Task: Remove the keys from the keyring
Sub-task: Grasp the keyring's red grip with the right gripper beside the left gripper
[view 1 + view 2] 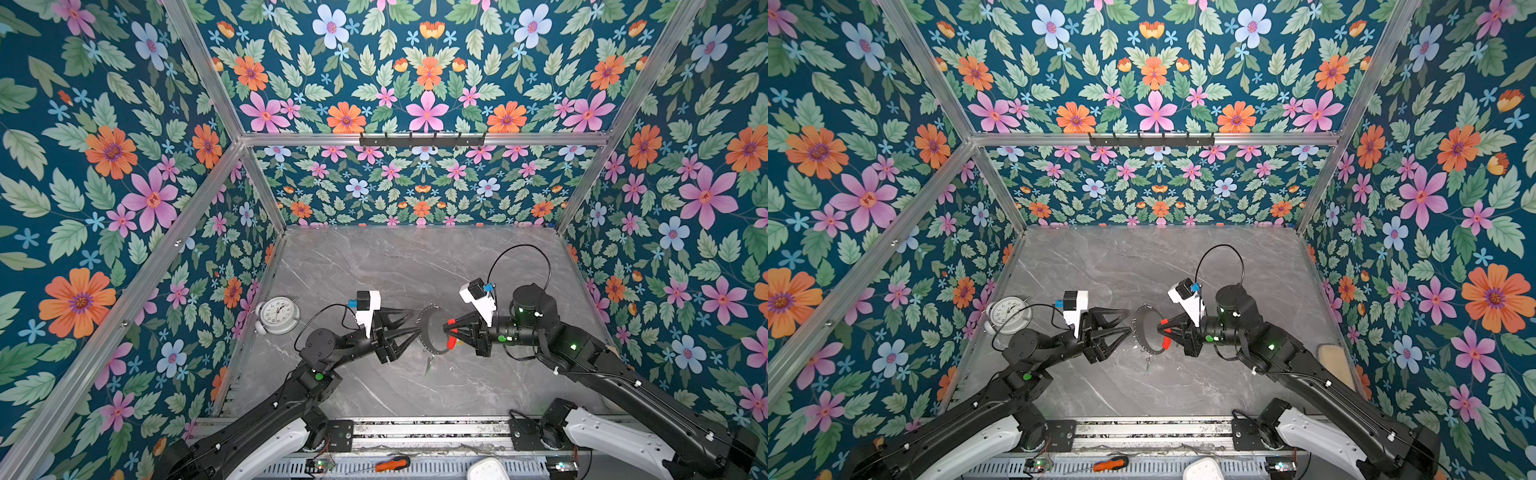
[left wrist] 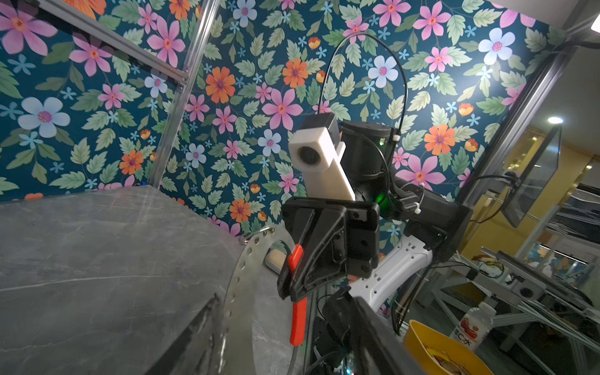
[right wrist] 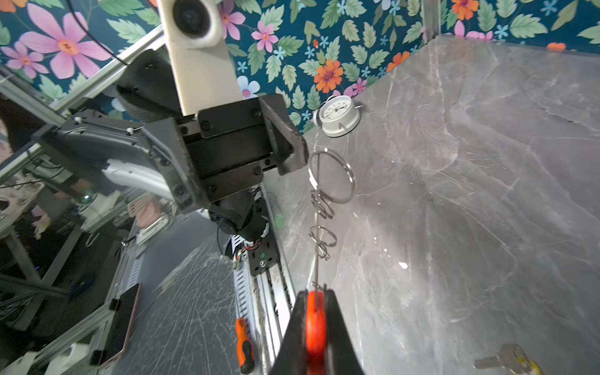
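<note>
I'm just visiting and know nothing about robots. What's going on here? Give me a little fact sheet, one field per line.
Right hand: shut on the red section of the keyring
Left hand: open, beside the keyring's opposite side
Wire rings: several small ones on the keyring
Loose key: yellow tag, lying on the table
Also there: white alarm clock by the wall

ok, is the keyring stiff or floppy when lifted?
Likely stiff: the keyring looks round though held by its red section in the right gripper. Its small rings hang loose, so probably swing. Thin metal, probably light.
</note>
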Robot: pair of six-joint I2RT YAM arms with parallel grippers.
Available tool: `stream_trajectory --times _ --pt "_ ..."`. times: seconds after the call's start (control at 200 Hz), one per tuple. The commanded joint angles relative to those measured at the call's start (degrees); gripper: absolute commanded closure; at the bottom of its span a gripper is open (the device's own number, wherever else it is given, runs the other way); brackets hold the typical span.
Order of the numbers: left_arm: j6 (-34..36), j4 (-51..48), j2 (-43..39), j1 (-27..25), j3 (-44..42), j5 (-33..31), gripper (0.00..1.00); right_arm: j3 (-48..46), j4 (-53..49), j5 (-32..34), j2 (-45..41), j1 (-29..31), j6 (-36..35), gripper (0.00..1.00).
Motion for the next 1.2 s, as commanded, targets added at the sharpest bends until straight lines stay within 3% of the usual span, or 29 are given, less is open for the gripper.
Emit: stream_trajectory --times 0.0,0.22,0.4,0.66,0.79,0.87,1.05,1.195 --pt "-1.9 3.4 0.9 0.1 0.1 3.8 0.35 0.9 0.1 -6.8 -0.3 0.0 -1.4 1.00" --pt "-4.9 7.3 2.5 0.1 0.2 7.6 0.36 2.2 -1.2 -9.0 -0.3 -0.1 -2.5 1.00" --pt "-9.6 13.4 6.0 0.1 0.7 12.7 0.58 3.1 -1.7 -7.1 0.4 -0.1 -3.0 1.00" --pt "-10.7 14.3 7.4 0.1 1.2 13.1 0.89 3.8 -0.9 -5.6 2.2 -0.2 -2.5 1.00" --pt "-10.9 14.3 7.8 0.1 1.3 12.6 1.00 3.9 -0.4 -4.3 2.7 -0.2 -1.8 1.00" --pt "-11.3 14.6 8.0 0.1 1.3 11.9 1.00 4.0 0.0 -3.1 2.9 -0.2 -0.9 1.00" --pt "-12.4 13.6 8.2 0.2 1.9 8.4 1.00 3.4 1.6 1.1 1.8 -0.2 1.2 0.68" --pt "-12.1 5.8 7.8 0.1 3.7 1.7 1.00 2.1 3.3 6.1 -0.3 -0.2 1.9 0.54"
